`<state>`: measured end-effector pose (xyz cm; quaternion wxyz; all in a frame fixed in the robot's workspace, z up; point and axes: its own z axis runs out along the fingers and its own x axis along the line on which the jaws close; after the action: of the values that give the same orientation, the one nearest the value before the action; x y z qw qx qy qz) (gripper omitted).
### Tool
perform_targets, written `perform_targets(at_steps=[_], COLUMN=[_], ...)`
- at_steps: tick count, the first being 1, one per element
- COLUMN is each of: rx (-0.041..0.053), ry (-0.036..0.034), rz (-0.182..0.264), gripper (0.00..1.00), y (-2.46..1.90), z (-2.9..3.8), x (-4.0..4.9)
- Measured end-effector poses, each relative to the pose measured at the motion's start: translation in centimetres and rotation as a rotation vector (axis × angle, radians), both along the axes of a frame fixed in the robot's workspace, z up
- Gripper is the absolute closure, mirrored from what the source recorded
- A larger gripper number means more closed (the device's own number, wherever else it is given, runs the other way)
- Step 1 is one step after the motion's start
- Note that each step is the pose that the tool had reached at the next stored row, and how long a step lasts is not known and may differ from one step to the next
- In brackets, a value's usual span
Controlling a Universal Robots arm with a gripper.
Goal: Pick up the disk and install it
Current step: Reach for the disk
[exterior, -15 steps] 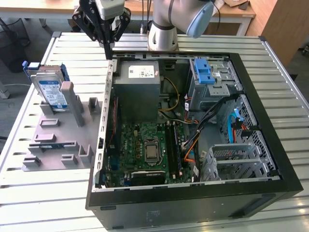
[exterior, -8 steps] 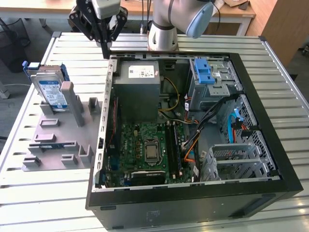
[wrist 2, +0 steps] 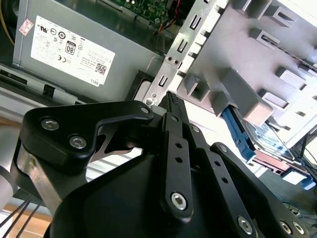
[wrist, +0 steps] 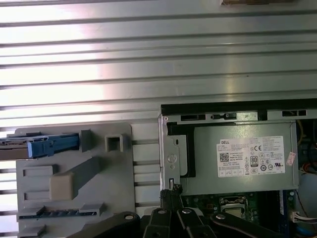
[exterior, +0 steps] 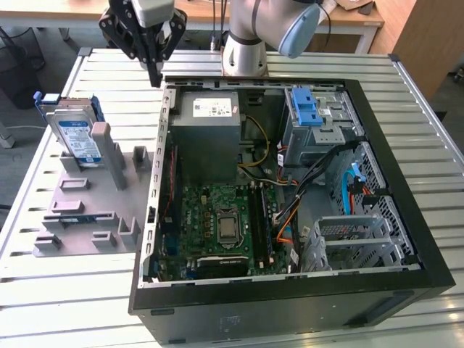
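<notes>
Plainly, the disk [exterior: 75,134] is a stiff slab of metal with some weight for its size. I would judge it sensitive to knocks, since a hard drive takes badly to being dropped or banged. Its broad faces are smooth and probably slippery, one of them carrying a white-and-blue label, while the blue plastic frame around its edges looks like the grippier part. It stands on edge, leaning a little, in a slot at one end of a grey rack [exterior: 90,210] on the slatted table [exterior: 72,304]. That leaves its upper edge free, so the sensible hold is across the thin dimension, with a pad on each broad face near the top, clear of the rack's upright post just beside it. The gripper [exterior: 154,72] hangs over the rim of the open computer case [exterior: 290,297], at the corner by the power supply [exterior: 210,119]. Its fingers are drawn together with nothing between them. The disk is well apart from it, off toward the exterior view's left, with a stretch of bare table and part of the rack in between. In the first wrist view the disk [wrist: 49,146] shows edge-on as a blue strip on the side of the rack away from the fingertips.
</notes>
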<state>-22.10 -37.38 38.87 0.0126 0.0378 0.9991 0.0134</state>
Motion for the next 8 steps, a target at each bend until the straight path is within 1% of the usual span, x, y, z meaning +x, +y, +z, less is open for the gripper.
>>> perform_targets(at_steps=[8], rx=[0.0], ry=[0.0004], rz=[0.0], gripper=[0.89], y=[0.32], z=[-0.04], x=[-0.77])
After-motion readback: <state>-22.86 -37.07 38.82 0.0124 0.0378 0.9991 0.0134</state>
